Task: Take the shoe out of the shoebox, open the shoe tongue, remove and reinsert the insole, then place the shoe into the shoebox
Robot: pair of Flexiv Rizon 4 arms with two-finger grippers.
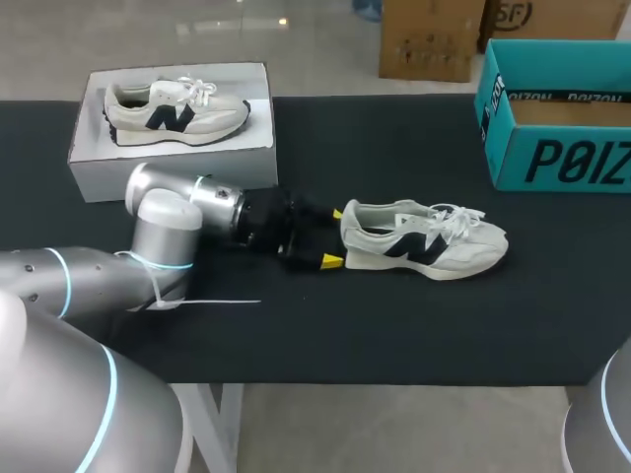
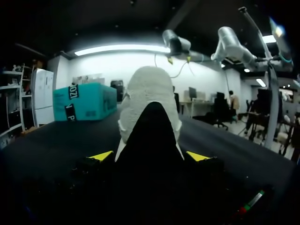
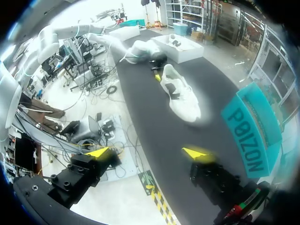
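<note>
A white sneaker [image 1: 424,239] with a dark side logo lies on its sole in the middle of the black table [image 1: 325,325], toe pointing right. My left gripper [image 1: 333,237] is at its heel, open, with a yellow tip on either side of the heel. In the left wrist view the heel [image 2: 149,108] fills the gap between the fingers of the left gripper [image 2: 150,156]. My right gripper [image 3: 147,153] hangs open and empty above the table's front edge, far from the sneaker [image 3: 180,96].
A white shoebox [image 1: 168,168] at the back left holds a second matching sneaker [image 1: 175,110]. An open teal box [image 1: 557,148] stands at the back right; the teal box [image 3: 253,136] is near my right gripper.
</note>
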